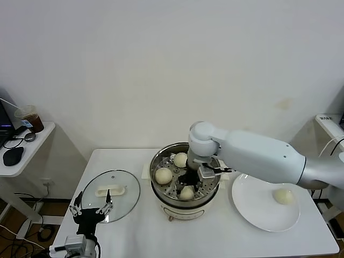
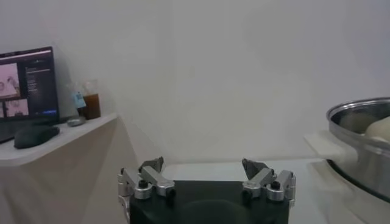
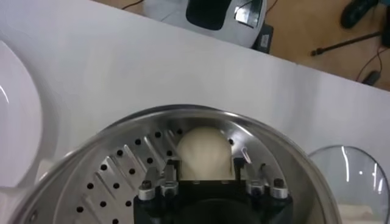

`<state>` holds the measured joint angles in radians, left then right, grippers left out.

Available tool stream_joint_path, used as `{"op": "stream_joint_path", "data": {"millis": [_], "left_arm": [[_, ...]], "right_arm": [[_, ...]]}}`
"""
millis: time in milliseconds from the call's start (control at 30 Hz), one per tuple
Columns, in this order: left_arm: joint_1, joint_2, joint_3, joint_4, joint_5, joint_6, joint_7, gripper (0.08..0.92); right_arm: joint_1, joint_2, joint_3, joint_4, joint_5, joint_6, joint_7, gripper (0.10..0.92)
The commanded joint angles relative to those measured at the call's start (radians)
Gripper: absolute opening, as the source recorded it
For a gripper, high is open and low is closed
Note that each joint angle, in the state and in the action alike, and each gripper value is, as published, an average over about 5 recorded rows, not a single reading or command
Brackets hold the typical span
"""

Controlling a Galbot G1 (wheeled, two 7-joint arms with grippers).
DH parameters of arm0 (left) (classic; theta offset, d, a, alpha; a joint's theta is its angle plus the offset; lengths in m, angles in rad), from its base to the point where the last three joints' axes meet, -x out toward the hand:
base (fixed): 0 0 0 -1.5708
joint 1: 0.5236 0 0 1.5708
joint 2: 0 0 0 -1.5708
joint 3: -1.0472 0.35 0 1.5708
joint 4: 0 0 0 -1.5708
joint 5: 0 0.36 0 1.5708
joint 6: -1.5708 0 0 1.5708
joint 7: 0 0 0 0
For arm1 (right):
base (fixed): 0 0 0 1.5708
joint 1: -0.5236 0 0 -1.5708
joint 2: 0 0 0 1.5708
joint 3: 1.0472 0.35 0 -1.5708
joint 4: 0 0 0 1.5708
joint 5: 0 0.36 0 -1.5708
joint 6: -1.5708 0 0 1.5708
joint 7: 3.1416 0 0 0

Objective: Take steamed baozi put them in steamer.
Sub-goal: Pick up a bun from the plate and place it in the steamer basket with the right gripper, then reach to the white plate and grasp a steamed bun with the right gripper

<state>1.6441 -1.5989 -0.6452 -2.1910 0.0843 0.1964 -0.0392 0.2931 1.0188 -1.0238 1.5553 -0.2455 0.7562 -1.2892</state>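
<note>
Right tool astride baozi in steamer

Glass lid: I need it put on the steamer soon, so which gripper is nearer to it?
Left. The left gripper hovers open at the glass lid's near edge. The right gripper is farther off, down inside the steamer around a baozi.

The steamer is polished, reflective stainless steel with a perforated metal tray on a smooth cream plastic base, the baozi show a smooth matt dough skin, the plate is glossy white, and the lid is clear glass.
</note>
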Motion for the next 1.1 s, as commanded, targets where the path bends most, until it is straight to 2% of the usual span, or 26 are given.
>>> {"op": "stream_joint_path", "data": {"millis": [33,167,333,567,633,733,867,1100], "left_arm": [[0.0,0.0,0.003,0.002,0.001,0.001,0.001,0.823],[0.0,0.0,0.004,0.002,0.001,0.001,0.001,0.823],[-0.002,0.0,0.007,0.0,0.001,0.001,0.002,0.823],[-0.007,0.001,0.007,-0.001,-0.002,0.002,0.008,0.823],[-0.01,0.001,0.003,0.0,-0.003,0.004,0.011,0.823],[-0.014,0.003,-0.002,0.002,-0.005,0.008,0.017,0.823],[-0.012,0.006,-0.004,-0.001,-0.011,0.014,0.023,0.823],[0.006,0.026,-0.011,-0.009,-0.03,0.019,0.028,0.823]], "right_arm": [[0.025,-0.021,0.015,0.012,0.046,-0.064,-0.021,0.744],[0.057,-0.045,0.044,0.001,0.076,-0.101,-0.035,0.813],[0.118,-0.109,0.125,-0.052,0.166,-0.26,-0.067,0.822],[0.202,-0.235,0.183,-0.166,0.34,-0.741,-0.052,0.823],[0.204,-0.283,0.214,-0.179,0.362,-0.907,-0.062,0.823],[0.196,-0.347,0.259,-0.217,0.335,-1.042,-0.092,0.823],[0.096,-0.445,0.341,-0.275,0.251,-1.039,-0.113,0.823],[-0.267,-0.616,0.544,-0.232,0.085,-0.961,-0.104,0.823]]}}
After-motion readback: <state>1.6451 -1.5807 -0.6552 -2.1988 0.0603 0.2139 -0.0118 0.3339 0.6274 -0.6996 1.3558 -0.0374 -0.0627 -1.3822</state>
